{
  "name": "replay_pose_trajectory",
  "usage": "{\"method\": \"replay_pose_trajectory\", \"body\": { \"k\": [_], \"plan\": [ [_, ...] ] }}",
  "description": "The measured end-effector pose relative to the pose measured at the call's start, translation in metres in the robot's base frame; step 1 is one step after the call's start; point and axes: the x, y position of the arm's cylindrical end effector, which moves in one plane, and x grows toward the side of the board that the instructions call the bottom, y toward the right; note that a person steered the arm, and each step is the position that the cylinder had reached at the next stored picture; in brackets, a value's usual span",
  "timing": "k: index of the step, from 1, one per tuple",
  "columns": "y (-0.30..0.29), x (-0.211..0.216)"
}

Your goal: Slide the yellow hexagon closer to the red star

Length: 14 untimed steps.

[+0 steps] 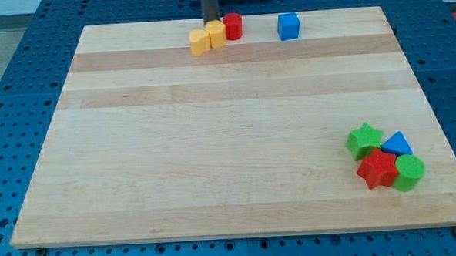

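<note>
The yellow hexagon (216,33) lies near the view's top edge, touching a second yellow block (199,42) on its left and a red cylinder (233,26) on its right. My tip (209,23) is at the hexagon's upper left edge, just above it. The red star (377,168) lies far away at the view's bottom right, packed among a green star (363,140), a blue triangle (397,144) and a green cylinder (408,172).
A blue cube (288,26) stands near the top edge, right of the red cylinder. The wooden board (213,144) is framed by a blue perforated table (11,114).
</note>
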Motion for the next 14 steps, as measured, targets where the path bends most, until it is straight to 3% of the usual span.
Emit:
{"method": "replay_pose_trajectory", "body": {
  "k": [1, 2, 5, 7, 9, 10, 12, 14],
  "plan": [
    [0.034, 0.066],
    [0.051, 0.098],
    [0.009, 0.062],
    [0.043, 0.21],
    [0.022, 0.172],
    [0.069, 0.186],
    [0.107, 0.274],
    [0.053, 0.255]
  ]
}}
